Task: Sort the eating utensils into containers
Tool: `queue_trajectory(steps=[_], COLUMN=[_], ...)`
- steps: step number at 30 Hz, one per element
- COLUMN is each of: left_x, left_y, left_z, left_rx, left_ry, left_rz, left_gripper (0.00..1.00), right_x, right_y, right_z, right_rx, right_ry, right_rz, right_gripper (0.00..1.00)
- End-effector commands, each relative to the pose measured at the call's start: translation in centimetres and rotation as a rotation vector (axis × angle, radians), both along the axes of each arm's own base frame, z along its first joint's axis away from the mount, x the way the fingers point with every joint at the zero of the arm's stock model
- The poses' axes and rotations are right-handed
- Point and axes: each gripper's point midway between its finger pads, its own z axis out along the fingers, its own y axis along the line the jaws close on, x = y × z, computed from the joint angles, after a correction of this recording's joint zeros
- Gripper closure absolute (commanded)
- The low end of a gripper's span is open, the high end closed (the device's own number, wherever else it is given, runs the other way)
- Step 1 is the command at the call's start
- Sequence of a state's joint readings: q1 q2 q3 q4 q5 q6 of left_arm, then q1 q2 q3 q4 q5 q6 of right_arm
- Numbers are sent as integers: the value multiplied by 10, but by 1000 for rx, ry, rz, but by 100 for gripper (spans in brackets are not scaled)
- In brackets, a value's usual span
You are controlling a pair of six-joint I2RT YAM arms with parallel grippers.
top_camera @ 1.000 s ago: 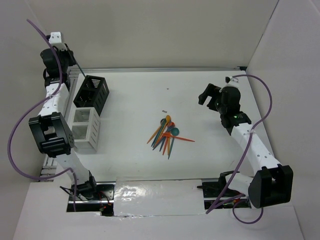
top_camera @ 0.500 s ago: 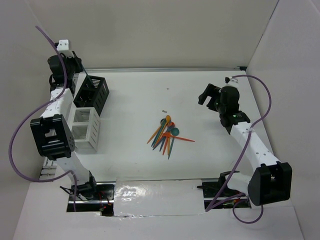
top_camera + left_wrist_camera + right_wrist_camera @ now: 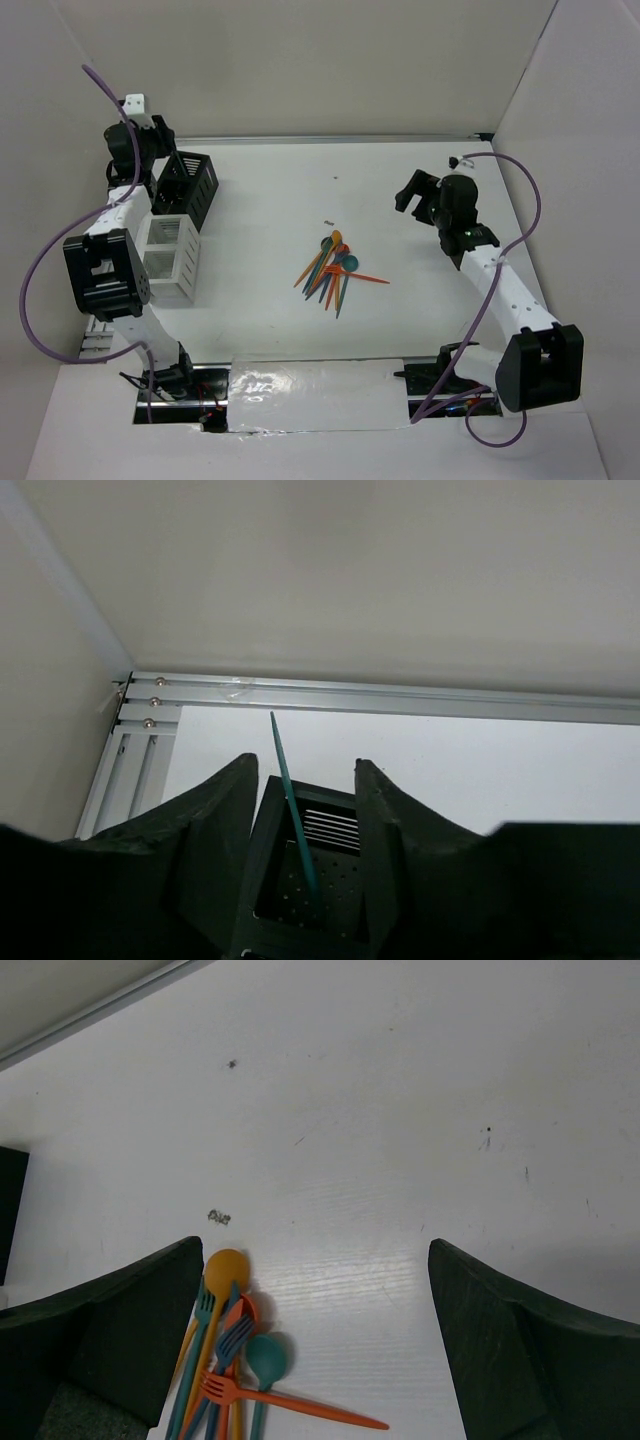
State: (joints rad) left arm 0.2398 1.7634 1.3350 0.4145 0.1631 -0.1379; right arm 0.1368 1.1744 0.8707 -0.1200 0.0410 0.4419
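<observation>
- Left gripper [image 3: 305, 763]: far left, right above the black caddy [image 3: 185, 186]; fingers apart, touching nothing.
- Teal utensil [image 3: 291, 802] stands tilted inside the black caddy, its handle up between the fingers, clear of both.
- White caddy [image 3: 170, 260]: just near of the black one.
- Right gripper [image 3: 315, 1250]: spread wide, holding nothing, above the table [image 3: 270, 190] to the far right of the pile.
- Utensil pile [image 3: 335, 268]: mid-table, with orange, teal, blue and yellow pieces overlapping.

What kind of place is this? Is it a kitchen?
Probably a robot lab's test booth, not a kitchen. White walls box in a white table, a left arm and right arm trailing purple cables are bolted at its near edge, and plastic spoons and forks lie heaped.
</observation>
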Motion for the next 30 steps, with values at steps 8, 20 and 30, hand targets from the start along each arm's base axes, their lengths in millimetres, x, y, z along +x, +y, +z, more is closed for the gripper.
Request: queue_trajectory(steps=[8, 20, 30], left_x=[-35, -175, -317], left_y=[-10, -319, -454], left_z=[123, 55, -58], left_rx=[20, 3, -141], left_ry=[-166, 183, 688], left_rz=[-29, -891, -924], left_gripper=[18, 16, 21], right_x=[-9, -48, -92], right_y=[1, 9, -7], right_z=[7, -31, -27], right_rx=[-11, -20, 2], right_ry=[-41, 65, 113], right_rz=[28, 106, 21], right_gripper=[0, 0, 0])
